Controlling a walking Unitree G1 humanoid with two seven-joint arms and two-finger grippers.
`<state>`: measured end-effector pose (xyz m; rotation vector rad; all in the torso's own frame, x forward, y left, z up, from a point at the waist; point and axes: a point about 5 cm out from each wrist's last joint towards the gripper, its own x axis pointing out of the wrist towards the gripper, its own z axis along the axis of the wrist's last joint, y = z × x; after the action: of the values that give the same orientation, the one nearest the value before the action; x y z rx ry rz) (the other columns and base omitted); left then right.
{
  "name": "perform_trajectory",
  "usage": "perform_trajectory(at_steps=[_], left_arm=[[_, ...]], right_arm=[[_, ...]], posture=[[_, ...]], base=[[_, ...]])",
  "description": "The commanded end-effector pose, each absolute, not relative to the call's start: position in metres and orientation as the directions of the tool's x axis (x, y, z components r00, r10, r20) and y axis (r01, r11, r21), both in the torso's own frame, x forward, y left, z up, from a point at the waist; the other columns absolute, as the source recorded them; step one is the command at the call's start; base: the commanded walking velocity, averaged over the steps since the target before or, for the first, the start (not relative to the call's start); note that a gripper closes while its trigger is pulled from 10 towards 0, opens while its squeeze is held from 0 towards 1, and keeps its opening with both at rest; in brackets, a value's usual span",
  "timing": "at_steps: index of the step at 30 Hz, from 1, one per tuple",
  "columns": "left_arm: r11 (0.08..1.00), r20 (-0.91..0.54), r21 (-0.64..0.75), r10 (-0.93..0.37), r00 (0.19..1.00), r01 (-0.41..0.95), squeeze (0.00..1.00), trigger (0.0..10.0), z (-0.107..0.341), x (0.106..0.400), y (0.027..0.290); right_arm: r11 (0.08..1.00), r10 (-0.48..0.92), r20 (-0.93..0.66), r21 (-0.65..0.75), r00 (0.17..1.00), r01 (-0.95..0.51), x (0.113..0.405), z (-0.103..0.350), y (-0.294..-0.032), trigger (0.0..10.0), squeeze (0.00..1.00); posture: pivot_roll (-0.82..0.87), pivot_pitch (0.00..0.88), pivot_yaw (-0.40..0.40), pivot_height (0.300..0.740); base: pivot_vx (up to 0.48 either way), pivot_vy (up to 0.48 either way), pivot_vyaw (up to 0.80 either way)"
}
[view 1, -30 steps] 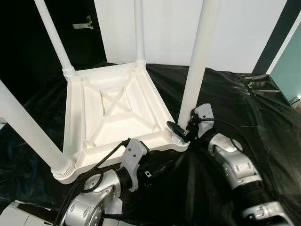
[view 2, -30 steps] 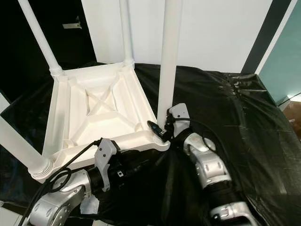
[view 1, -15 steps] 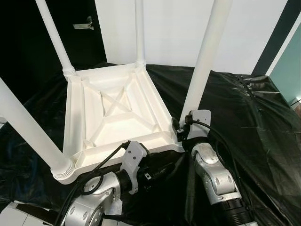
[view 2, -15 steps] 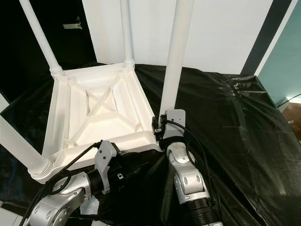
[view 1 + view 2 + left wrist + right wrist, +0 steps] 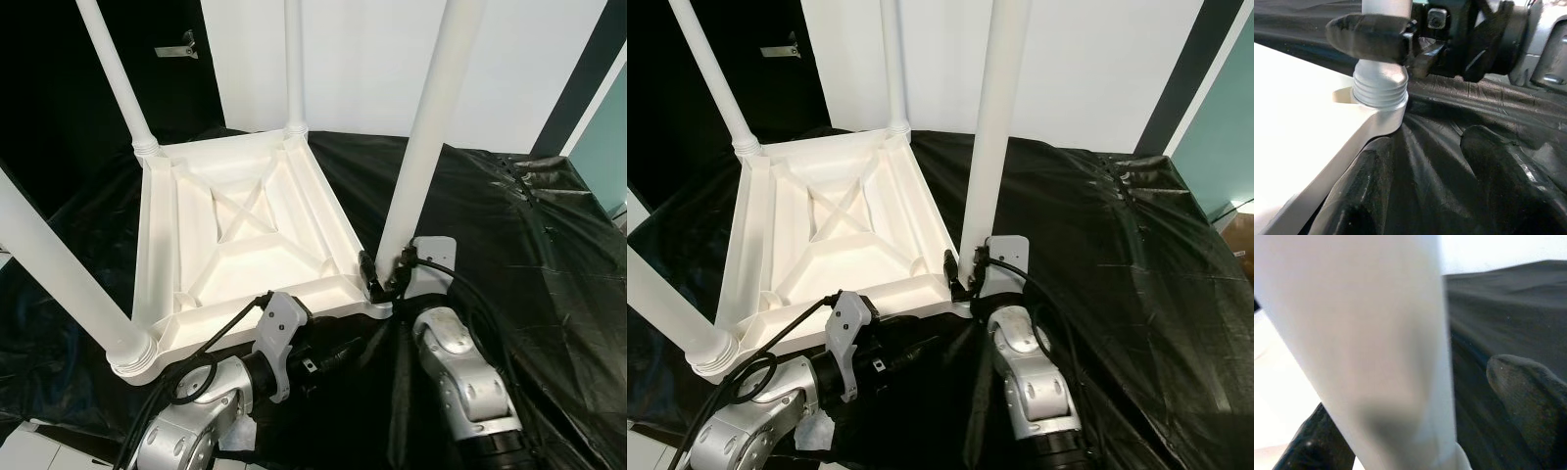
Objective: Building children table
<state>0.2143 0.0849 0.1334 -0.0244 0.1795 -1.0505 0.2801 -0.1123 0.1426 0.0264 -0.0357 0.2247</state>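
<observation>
A white plastic table (image 5: 245,245) lies upside down on a black sheet, its four legs pointing up. My right gripper (image 5: 382,279) is at the foot of the near right leg (image 5: 421,147), just above its exposed screw thread (image 5: 1380,90). Its fingers (image 5: 1366,36) straddle the leg, one lying against it. The right wrist view shows a gap between the leg (image 5: 1376,357) and the other finger (image 5: 1528,396), so the gripper is open. My left gripper (image 5: 1425,181) is open and low over the sheet, under the table's near edge by that same corner.
The black sheet (image 5: 529,225) is wrinkled and covers the raised work surface around the table. A white wall (image 5: 362,59) stands behind, with a dark area at the back left. A teal panel (image 5: 609,147) is at the far right.
My right wrist has turned from lying sideways to facing up, and the forearm has swung in closer to me. The near right leg leans slightly more to the right. The left arm has not moved.
</observation>
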Motion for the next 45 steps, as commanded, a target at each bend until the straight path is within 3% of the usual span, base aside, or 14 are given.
perform_trajectory(at_steps=[1,8,9,15,24,31,39,40,43,45], left_arm=[[0.521,-0.152,-0.094,-0.850,0.505,0.848,0.00,10.0,0.134,0.215,0.084],[0.525,-0.156,-0.098,-0.847,0.508,0.846,0.00,10.0,0.133,0.214,0.085],[0.525,-0.157,-0.099,-0.847,0.508,0.845,0.00,10.0,0.133,0.214,0.084],[0.522,-0.151,-0.105,-0.850,0.505,0.847,0.00,10.0,0.133,0.214,0.082],[0.523,-0.156,-0.109,-0.849,0.505,0.845,0.00,10.0,0.133,0.216,0.083],[0.517,-0.159,-0.109,-0.852,0.499,0.849,0.00,10.0,0.132,0.219,0.081],[0.515,-0.153,-0.116,-0.854,0.497,0.849,0.00,10.0,0.132,0.219,0.080],[0.515,-0.151,-0.118,-0.854,0.498,0.849,0.00,10.0,0.132,0.219,0.079],[0.516,-0.150,-0.119,-0.854,0.498,0.849,0.00,10.0,0.132,0.219,0.079],[0.519,-0.146,-0.120,-0.852,0.502,0.846,0.00,10.0,0.132,0.219,0.078]], right_arm=[[0.963,0.265,0.064,0.033,0.962,-0.267,0.276,0.145,-0.116,10.0,1.00],[0.919,0.393,0.055,0.001,0.918,-0.394,0.270,0.142,-0.128,10.0,1.00],[0.912,0.410,0.052,-0.009,0.910,-0.411,0.270,0.141,-0.129,10.0,0.00],[0.833,0.553,0.032,-0.049,0.832,-0.552,0.275,0.141,-0.134,10.0,0.00],[0.740,0.659,-0.044,-0.137,0.751,-0.658,0.285,0.144,-0.156,10.0,0.00],[0.614,0.767,-0.113,-0.158,0.632,-0.774,0.302,0.148,-0.168,10.0,0.00],[0.526,0.818,-0.157,-0.186,0.554,-0.830,0.310,0.146,-0.154,10.0,0.00],[0.511,0.827,-0.157,-0.190,0.540,-0.838,0.311,0.146,-0.150,6.1,0.00],[0.499,0.834,-0.157,-0.192,0.529,-0.845,0.312,0.146,-0.148,6.1,0.00],[0.483,0.842,-0.163,-0.194,0.514,-0.854,0.313,0.145,-0.145,0.0,0.00]], posture=[[0.00,0.000,-0.029,0.740],[-0.01,0.000,-0.029,0.740],[-0.01,0.000,-0.030,0.740],[-0.02,0.000,-0.022,0.740],[-0.02,0.000,-0.013,0.740],[-0.03,0.000,-0.007,0.740],[-0.03,0.000,-0.008,0.740],[-0.03,0.000,-0.014,0.740],[-0.03,0.000,-0.014,0.740],[-0.02,0.000,-0.029,0.740]], base=[[0.000,0.000,0.00],[0.000,0.000,0.00],[0.000,0.000,0.00],[0.000,0.000,0.00],[0.000,0.000,0.00],[0.000,0.000,0.00],[0.000,0.000,0.00],[0.000,0.000,0.00],[0.000,0.000,0.00],[0.000,0.000,0.00]])
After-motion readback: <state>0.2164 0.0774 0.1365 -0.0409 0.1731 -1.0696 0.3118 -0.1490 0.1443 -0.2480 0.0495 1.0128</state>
